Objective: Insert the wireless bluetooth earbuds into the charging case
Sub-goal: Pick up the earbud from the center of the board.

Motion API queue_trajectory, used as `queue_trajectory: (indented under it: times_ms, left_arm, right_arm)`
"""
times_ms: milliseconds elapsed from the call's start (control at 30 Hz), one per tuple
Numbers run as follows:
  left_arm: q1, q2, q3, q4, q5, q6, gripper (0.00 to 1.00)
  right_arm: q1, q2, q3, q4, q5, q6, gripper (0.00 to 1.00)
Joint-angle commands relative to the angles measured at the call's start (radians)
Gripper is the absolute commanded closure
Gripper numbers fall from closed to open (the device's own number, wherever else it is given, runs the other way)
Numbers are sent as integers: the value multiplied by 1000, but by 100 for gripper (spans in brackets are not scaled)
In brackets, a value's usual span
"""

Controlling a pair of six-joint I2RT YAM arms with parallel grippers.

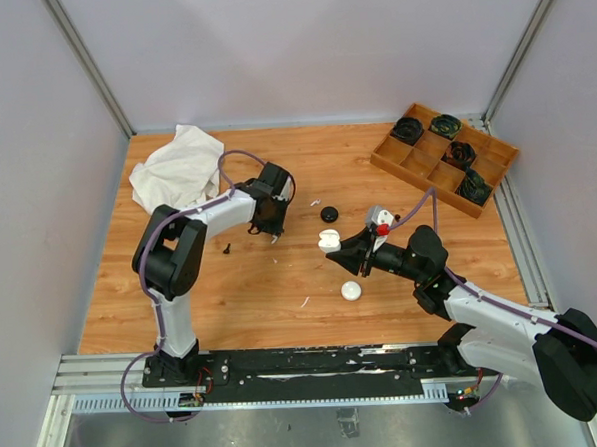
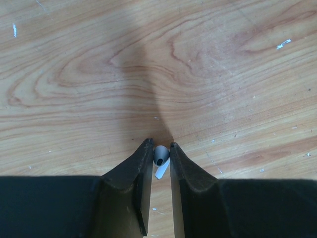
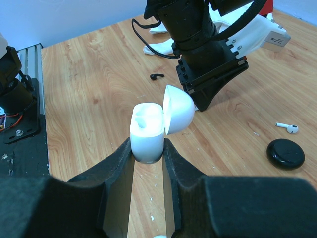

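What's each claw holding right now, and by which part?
Left claw pinches a white earbud at its rounded head. Right claw grips the open white charging case by the sides of its base, lid free.

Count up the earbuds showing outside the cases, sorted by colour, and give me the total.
White earbuds: 2, the gripped one and the loose one.
Black earbuds: 1.
Total: 3.

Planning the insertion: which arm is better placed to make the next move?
Left: the left gripper pinches a small white plastic earbud; the right gripper just holds the white rounded charging case, lid open.
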Motion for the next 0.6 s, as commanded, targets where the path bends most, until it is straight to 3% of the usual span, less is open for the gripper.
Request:
queue_trajectory:
  times_ms: [0,233,567]
  left_arm:
    - [-14,24,5,-60,-22,7,78]
    - [-16,-53,-42,-10,-38,-1,84]
    - [-16,-282,-152,141,18,-40,86]
  right_arm:
    - [-41,-12,26,14,-17,-4,93]
    - [-40,-17,27,8,-15,-11,93]
    - [-40,-28,26,16,-14,-6,93]
